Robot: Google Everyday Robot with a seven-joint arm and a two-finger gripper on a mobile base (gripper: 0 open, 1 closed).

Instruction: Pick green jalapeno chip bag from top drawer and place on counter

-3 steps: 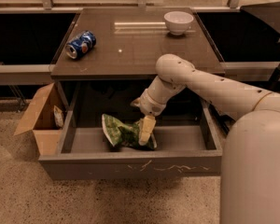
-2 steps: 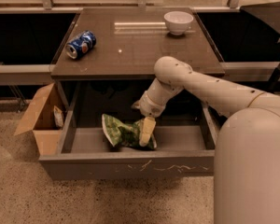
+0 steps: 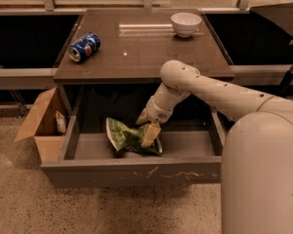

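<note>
Item: my gripper, inside top drawer, at green jalapeno chip bag; hold undeterminable. Risk: crumpled foil slips free when lifted.

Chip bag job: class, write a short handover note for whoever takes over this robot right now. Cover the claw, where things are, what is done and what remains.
Claw: down inside the open drawer, right at the chip bag.
Chip bag: crumpled on the drawer floor, not lifted out.
Counter: holds a soda can and a white bowl; no bag on it.
Done: drawer open, claw at the bag.
Left: lift the bag out and set it on the counter.
</note>
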